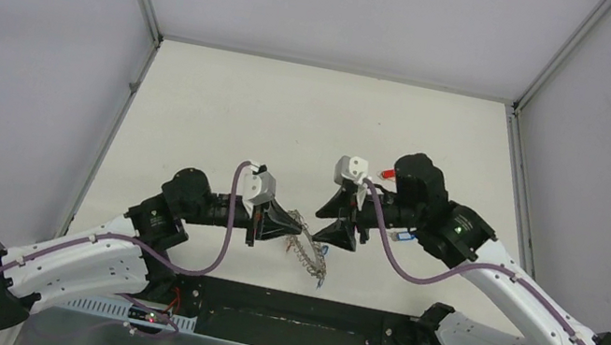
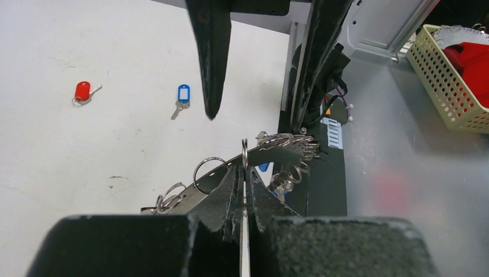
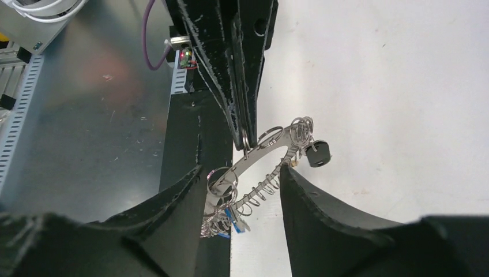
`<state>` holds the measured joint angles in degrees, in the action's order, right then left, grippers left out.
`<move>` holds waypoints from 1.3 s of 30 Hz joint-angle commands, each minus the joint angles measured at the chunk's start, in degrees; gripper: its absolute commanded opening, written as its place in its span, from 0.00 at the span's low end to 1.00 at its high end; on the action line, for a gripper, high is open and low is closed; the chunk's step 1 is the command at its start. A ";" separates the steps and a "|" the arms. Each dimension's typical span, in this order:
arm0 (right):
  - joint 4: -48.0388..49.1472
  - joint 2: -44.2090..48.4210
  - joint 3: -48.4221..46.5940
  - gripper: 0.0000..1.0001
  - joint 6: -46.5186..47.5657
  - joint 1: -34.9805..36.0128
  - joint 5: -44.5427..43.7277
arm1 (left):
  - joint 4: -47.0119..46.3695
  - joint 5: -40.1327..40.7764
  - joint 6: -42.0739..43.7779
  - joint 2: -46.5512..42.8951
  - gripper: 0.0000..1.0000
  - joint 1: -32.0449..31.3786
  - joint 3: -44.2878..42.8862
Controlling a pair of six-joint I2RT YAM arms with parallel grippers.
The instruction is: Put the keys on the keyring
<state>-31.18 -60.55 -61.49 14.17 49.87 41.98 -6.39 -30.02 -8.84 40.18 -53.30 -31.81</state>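
Note:
The keyring (image 2: 271, 151), a flat grey ring rimmed with small wire loops, hangs tilted well above the table. My left gripper (image 2: 244, 173) is shut on one of its wire loops. In the top view the left gripper (image 1: 297, 226) holds the keyring (image 1: 309, 251) from the left. My right gripper (image 3: 242, 184) is open, its fingers either side of the keyring (image 3: 262, 153). The right gripper (image 1: 323, 221) faces the left one. Two keys lie loose on the table: a red-tagged key (image 2: 82, 91) and a blue-tagged key (image 2: 183, 95).
A black tag (image 3: 318, 153) and a blue one (image 3: 230, 216) hang from the ring's loops. The black base plate (image 1: 306, 310) runs along the table's near edge. A cream basket (image 2: 450, 75) holding something red stands off the table.

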 commanded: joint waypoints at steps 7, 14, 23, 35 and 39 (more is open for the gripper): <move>15.54 6.26 4.26 0.44 -2.42 0.29 2.54 | -19.54 0.21 -1.32 -5.90 0.00 -0.39 6.67; 22.30 4.85 5.31 0.34 -7.76 0.23 6.99 | -31.42 -1.60 -1.59 -6.16 0.00 -0.38 10.45; 23.73 3.84 5.94 0.30 -8.99 0.23 8.90 | -33.57 -1.72 -1.47 -6.36 0.00 -0.38 11.51; 23.88 0.60 5.51 0.27 -10.55 0.29 9.50 | -34.29 -1.66 -1.88 -6.10 0.00 -0.40 11.59; 23.90 0.11 5.33 0.10 -10.70 0.29 9.87 | -34.15 -1.73 -2.04 -5.84 0.00 -0.40 11.51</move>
<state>-9.58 -60.03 -55.53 4.01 49.87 50.30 -34.06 -30.89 -10.09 34.76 -53.30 -19.66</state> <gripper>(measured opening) 0.182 0.009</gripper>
